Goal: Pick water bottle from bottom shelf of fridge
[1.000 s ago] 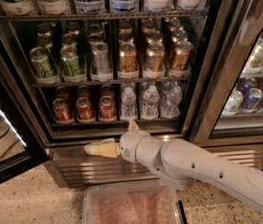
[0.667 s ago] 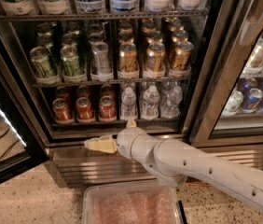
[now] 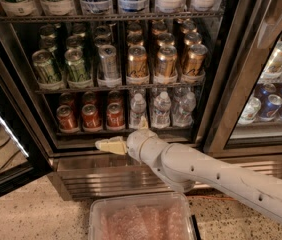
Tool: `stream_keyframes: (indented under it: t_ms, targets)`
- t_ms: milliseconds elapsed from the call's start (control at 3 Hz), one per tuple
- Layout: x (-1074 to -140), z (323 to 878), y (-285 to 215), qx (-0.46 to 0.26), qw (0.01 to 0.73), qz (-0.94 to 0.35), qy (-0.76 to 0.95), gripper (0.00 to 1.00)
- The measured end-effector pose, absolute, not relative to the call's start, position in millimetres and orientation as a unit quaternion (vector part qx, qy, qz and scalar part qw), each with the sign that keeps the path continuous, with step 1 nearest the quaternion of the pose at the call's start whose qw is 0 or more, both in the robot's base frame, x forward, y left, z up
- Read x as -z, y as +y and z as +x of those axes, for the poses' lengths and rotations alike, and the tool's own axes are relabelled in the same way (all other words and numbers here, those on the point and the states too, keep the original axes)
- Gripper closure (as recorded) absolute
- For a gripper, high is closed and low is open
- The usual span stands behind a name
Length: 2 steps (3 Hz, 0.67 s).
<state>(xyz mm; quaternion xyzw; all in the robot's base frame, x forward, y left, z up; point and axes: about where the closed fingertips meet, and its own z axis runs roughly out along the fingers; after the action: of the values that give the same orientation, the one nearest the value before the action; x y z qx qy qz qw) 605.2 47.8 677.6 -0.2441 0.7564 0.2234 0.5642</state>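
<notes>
The fridge point(image 3: 216, 84) stands open in front of me. Its bottom shelf point(image 3: 123, 130) holds red cans point(image 3: 91, 116) on the left and clear water bottles with white caps on the right. The nearest water bottle point(image 3: 138, 110) stands at the front, with two more point(image 3: 161, 109) beside it. My gripper point(image 3: 106, 145) is at the end of the white arm, pointing left, just below and in front of the bottom shelf's edge, under the red cans. It holds nothing.
The rack above holds green, silver and gold cans point(image 3: 137, 64). A ribbed steel base panel point(image 3: 106, 179) runs below the shelf. A clear plastic bin point(image 3: 141, 219) sits on the floor in front. A second cooler section point(image 3: 276, 84) is at right.
The gripper and arm have shifted slightly forward toward the shelf's front edge. The bottles and cans have not moved.
</notes>
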Motion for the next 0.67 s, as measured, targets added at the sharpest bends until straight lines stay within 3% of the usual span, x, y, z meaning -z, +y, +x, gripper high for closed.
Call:
stream_keyframes:
  t_ms: [667]
  targets:
    - [-665, 649, 9, -0.126, 0.591, -0.253, 0.756, 0.0]
